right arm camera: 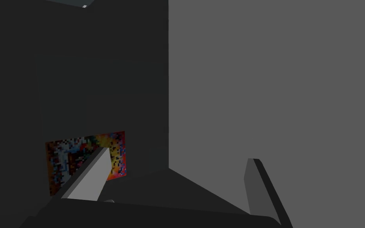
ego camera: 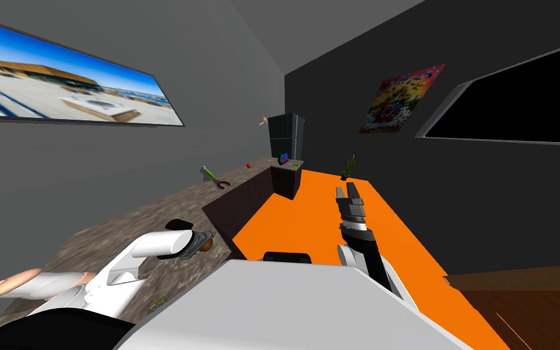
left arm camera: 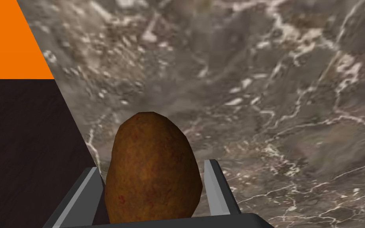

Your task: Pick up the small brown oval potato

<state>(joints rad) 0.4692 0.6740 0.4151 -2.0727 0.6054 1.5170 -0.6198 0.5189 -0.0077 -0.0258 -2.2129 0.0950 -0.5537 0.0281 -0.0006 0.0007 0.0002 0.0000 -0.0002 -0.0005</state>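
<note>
While the left gripper [left arm camera: 152, 166] pinches the brown oval potato [left arm camera: 152, 176] by its sides, the potato is over the marbled countertop [left arm camera: 257, 99], near the edge by the orange floor [left arm camera: 7, 39]; resting or lifted, cannot tell. Left arm reaches low across the counter. Right gripper [right arm camera: 177, 160] points forward above the floor, fingers spread.

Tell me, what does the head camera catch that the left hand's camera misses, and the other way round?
Head view: the right end effector hanging above the orange floor, a potted plant, a colourful poster and a dark fridge. Left wrist view: the left end effector, its fingers pressing the sides of the brown potato. Both: the potato, the veined stone countertop and the orange floor.
</note>
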